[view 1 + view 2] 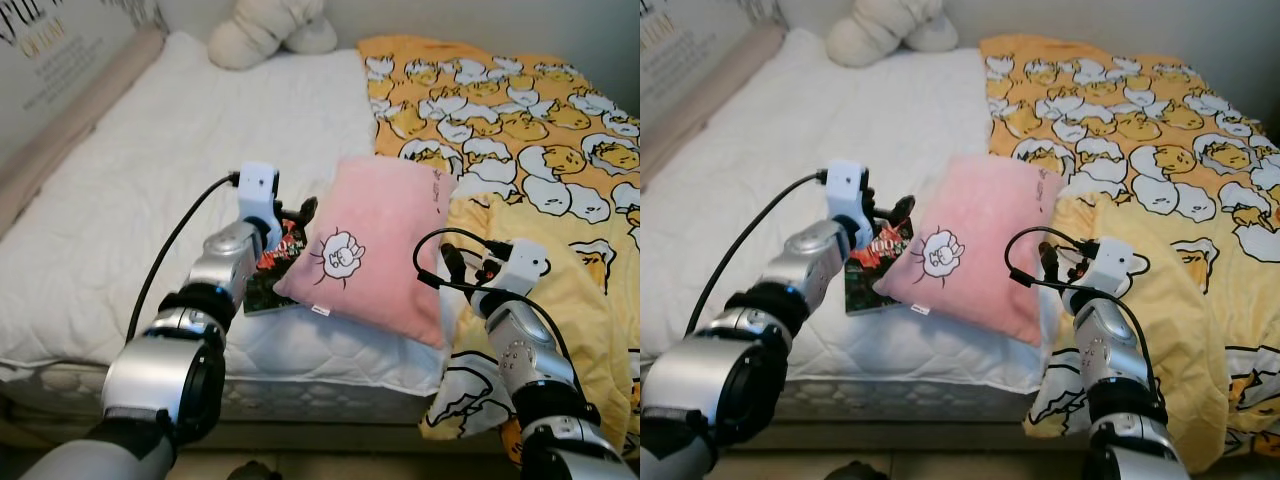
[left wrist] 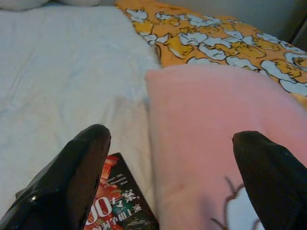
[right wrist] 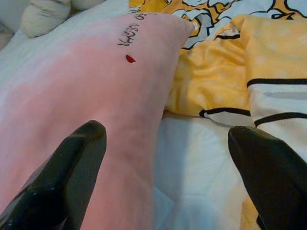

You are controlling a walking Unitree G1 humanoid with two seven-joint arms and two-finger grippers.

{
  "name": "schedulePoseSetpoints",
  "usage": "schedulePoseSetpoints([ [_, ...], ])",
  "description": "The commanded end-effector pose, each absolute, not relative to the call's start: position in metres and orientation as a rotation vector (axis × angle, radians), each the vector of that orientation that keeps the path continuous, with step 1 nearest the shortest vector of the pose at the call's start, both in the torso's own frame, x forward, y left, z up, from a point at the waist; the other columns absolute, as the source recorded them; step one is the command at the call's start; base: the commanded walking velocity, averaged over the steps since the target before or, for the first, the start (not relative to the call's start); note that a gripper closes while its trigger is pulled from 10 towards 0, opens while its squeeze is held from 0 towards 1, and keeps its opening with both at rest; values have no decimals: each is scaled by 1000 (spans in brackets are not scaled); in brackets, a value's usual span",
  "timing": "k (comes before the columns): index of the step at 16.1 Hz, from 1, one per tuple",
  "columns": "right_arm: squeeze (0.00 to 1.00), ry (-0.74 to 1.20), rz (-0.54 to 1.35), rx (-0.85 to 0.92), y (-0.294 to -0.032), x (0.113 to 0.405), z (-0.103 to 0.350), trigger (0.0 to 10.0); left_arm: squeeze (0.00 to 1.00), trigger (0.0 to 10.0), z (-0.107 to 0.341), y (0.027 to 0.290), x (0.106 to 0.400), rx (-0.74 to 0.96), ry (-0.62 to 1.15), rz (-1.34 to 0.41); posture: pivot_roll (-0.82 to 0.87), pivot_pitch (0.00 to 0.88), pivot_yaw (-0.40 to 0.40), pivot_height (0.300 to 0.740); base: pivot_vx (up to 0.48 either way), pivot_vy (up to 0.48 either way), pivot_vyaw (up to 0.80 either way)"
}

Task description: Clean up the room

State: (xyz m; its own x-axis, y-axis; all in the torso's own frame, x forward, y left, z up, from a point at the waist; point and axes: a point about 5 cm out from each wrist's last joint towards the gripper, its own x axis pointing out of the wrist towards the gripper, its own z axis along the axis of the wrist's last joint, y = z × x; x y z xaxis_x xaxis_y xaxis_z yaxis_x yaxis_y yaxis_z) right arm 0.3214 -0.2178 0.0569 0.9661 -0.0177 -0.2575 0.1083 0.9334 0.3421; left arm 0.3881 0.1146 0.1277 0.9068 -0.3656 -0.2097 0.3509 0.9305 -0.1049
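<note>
A pink pillow (image 1: 378,248) with a white fist drawing lies on the white bed (image 1: 150,170), partly over a dark magazine (image 1: 272,272) with red print. My left gripper (image 1: 292,218) is open at the pillow's left edge, above the magazine (image 2: 120,201); its fingers (image 2: 72,177) straddle the pillow's edge (image 2: 211,143). My right gripper (image 1: 452,262) is open at the pillow's right side, one of its fingers (image 3: 62,177) over the pink pillow (image 3: 72,86), the other over the yellow blanket (image 3: 268,62).
A yellow blanket (image 1: 520,130) with egg cartoons covers the bed's right half and hangs over the front edge. A cream plush toy (image 1: 265,30) lies at the far end. A padded headboard (image 1: 60,110) runs along the left.
</note>
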Motion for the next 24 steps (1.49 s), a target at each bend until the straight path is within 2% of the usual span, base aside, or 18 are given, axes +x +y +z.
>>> schedulePoseSetpoints([
  [1,0,237,-71,382,-221,323,59,10000,0,10000,123,107,386,-49,270,-401,-11,0,9,740,0,0,0],
  [3,0,258,-10,386,-209,332,59,10000,0,10000,111,97,382,36,336,-400,-33,0,19,740,0,0,0],
  [5,0,284,66,383,-191,338,58,10000,0,10000,104,102,380,73,362,-324,-46,11,18,740,0,0,0],
  [7,0,302,145,350,-170,345,61,10000,0,10000,99,100,378,-30,388,-292,-53,51,9,740,0,0,0],
  [9,0,347,180,352,-157,346,58,10000,0,10000,93,91,373,-20,426,-323,-54,55,0,740,0,0,0],
  [12,0,375,109,395,-162,343,50,10000,0,10000,81,63,361,-36,487,-448,-75,64,-5,740,0,0,0],
  [14,0,379,91,408,-167,341,47,10000,0,10000,81,55,359,-44,487,-492,-82,68,-5,740,0,0,0],
  [16,0,436,65,401,-175,331,34,10000,0,10000,73,47,352,55,520,-556,-97,68,3,740,0,0,0],
  [17,0,461,69,380,-176,328,30,4157,0,10000,64,54,348,97,556,-530,-118,62,11,740,0,0,0],
  [18,0,484,81,348,-178,325,27,0,0,10000,56,56,343,136,582,-544,-121,62,12,740,0,0,0],
  [19,0,488,84,336,-179,325,27,0,0,10000,54,56,341,148,587,-550,-121,62,12,740,0,0,0],
  [20,0,513,108,282,-182,321,23,0,0,2314,51,57,339,158,595,-547,-134,57,12,740,0,0,0],
  [21,0,517,115,275,-184,319,22,0,0,0,50,56,338,144,597,-547,-144,56,8,740,0,0,0],
  [24,0,498,126,334,-186,317,21,0,0,0,53,59,341,38,583,-487,-137,58,0,740,0,0,0],
])
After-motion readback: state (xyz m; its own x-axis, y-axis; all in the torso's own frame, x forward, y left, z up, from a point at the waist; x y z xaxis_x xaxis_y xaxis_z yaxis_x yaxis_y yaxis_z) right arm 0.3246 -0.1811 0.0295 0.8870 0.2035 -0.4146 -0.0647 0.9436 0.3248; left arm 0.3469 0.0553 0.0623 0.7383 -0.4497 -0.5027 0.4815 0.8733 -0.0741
